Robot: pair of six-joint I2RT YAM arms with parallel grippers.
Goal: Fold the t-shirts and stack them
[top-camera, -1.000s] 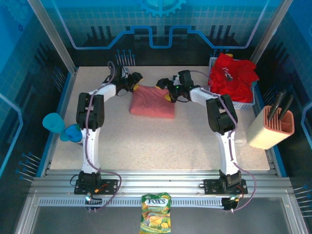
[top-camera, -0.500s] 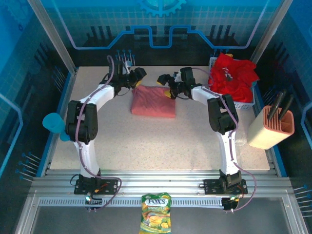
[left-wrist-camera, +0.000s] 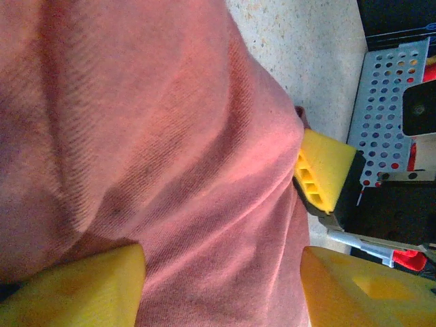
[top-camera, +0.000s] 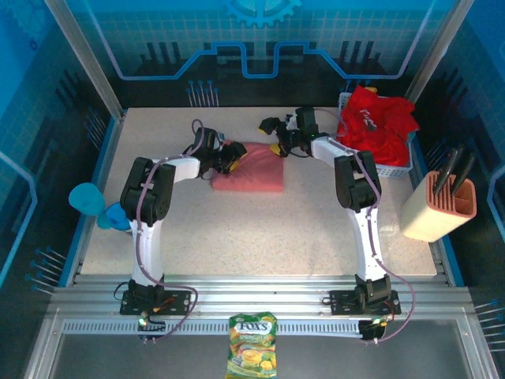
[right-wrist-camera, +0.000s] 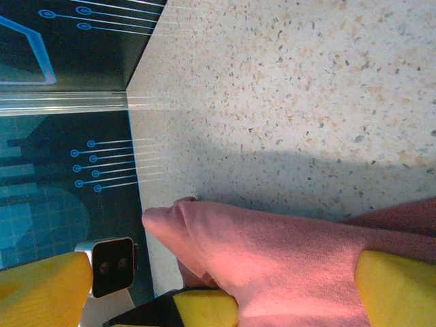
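Salmon-pink t-shirt [top-camera: 251, 170] lies folded on the counter [top-camera: 260, 229] in the top view. The left gripper [top-camera: 229, 156] is at its left edge and the right gripper [top-camera: 278, 147] at its far right corner. The red t-shirts [top-camera: 377, 118] are heaped in the white basket [top-camera: 394, 168] off to the right.

Left wrist view: yellow fingers [left-wrist-camera: 75, 286] are spread, with pink cloth between them.

Right wrist view: fingers [right-wrist-camera: 395, 286] are also spread wide, with a pink fold bunched between.

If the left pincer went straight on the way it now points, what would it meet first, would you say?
The salmon-pink t-shirt: the cloth lies right between the left pincer's open fingers. Past it stands the right pincer's yellow finger, though depth is hard to judge.
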